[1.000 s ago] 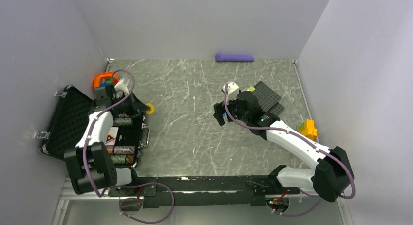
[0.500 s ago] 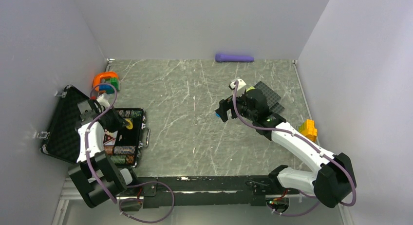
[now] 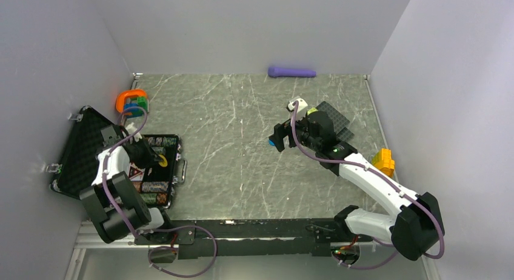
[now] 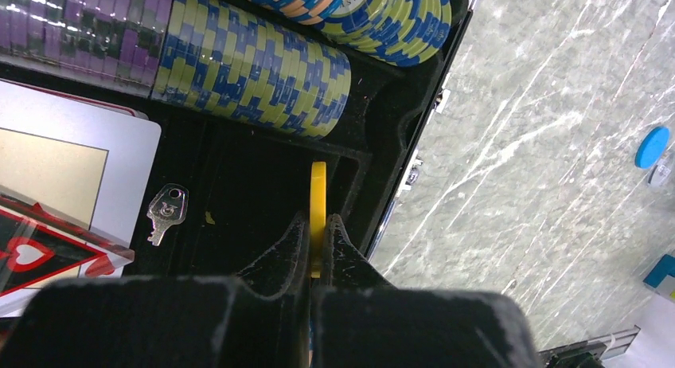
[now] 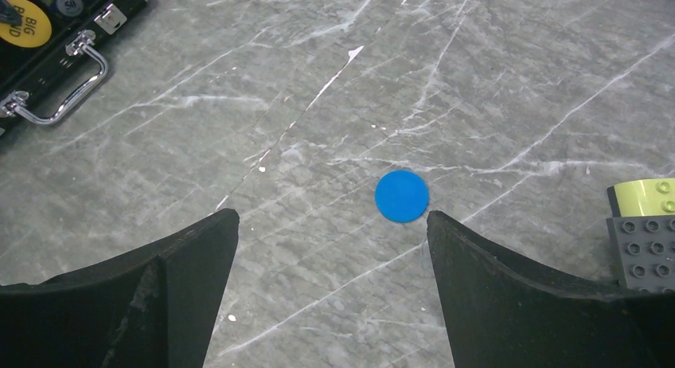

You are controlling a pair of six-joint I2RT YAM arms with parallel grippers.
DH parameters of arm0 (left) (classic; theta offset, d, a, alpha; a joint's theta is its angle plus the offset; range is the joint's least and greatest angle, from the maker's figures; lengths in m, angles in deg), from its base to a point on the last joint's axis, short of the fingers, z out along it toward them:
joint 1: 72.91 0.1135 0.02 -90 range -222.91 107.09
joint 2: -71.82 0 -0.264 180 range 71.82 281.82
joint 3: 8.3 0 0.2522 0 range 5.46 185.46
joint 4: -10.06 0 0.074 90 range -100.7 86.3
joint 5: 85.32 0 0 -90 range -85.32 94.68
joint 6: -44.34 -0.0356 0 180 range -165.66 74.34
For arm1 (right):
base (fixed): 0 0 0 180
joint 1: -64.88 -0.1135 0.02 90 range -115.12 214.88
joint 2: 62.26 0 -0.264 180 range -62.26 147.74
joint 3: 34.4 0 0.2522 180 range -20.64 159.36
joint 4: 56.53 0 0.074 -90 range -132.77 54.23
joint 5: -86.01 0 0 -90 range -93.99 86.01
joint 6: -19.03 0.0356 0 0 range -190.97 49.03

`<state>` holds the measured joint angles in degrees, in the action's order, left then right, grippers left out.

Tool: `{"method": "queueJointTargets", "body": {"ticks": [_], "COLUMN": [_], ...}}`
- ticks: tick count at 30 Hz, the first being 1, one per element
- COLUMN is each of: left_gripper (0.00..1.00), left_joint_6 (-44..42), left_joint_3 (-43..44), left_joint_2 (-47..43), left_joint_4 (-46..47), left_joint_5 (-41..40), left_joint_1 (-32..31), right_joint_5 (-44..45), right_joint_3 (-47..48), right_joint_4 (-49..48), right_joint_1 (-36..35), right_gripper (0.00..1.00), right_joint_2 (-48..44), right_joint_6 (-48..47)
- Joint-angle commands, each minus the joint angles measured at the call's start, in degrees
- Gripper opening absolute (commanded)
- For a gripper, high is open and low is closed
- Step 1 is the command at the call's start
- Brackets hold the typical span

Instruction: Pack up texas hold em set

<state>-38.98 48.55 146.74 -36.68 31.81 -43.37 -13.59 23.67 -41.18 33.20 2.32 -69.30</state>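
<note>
The black case (image 3: 77,151) lies open at the left, its tray holding striped chip stacks (image 4: 251,81), cards (image 4: 64,169) and a small key (image 4: 167,213). My left gripper (image 4: 318,222) is shut on the yellow disc (image 4: 317,189), held on edge low over a dark tray pocket beside the case's right wall; from above the yellow disc (image 3: 162,160) sits over the tray. The blue disc (image 5: 402,196) lies flat on the marble floor. My right gripper (image 5: 332,214) hangs open above the floor, the blue disc just ahead of its right fingertip (image 5: 436,218). The case handle (image 5: 60,89) shows at upper left.
An orange ring toy (image 3: 131,101) stands behind the case. Black studded plates (image 3: 336,119) lie right of the right gripper, and a lime brick (image 5: 645,194) rests on a plate. A yellow block (image 3: 383,160) sits near the right wall and a purple cylinder (image 3: 292,71) along the back wall.
My left gripper carried the yellow disc from the floor right of the case back over the tray and lowered it. The right gripper shifted slightly, then held still.
</note>
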Motion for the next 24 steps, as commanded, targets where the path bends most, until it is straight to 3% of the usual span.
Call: {"method": "queueJointTargets", "body": {"ticks": [1,18,24], "left_gripper": [0.01,0.1,0.28], "left_joint_6": [-0.6,-1.5,-0.7], "left_joint_3": [1.0,2.1,2.7], "left_joint_2": [1.1,7.5,7.5], "left_joint_4": [-0.4,0.3,-0.5], "left_joint_5": [2.2,4.7,1.3], "left_joint_1": [0.1,-2.4,-2.8], "right_joint_5": [-1.0,-1.3,-1.3], "right_joint_3": [0.1,0.2,0.3], "right_joint_4": [-2.6,-2.2,-2.0], "right_joint_1": [0.3,0.3,0.3], "right_gripper": [0.92,0.92,0.92], "right_joint_2": [-1.3,-1.7,-1.7], "right_joint_6": [-0.3,-0.6,-0.7]}}
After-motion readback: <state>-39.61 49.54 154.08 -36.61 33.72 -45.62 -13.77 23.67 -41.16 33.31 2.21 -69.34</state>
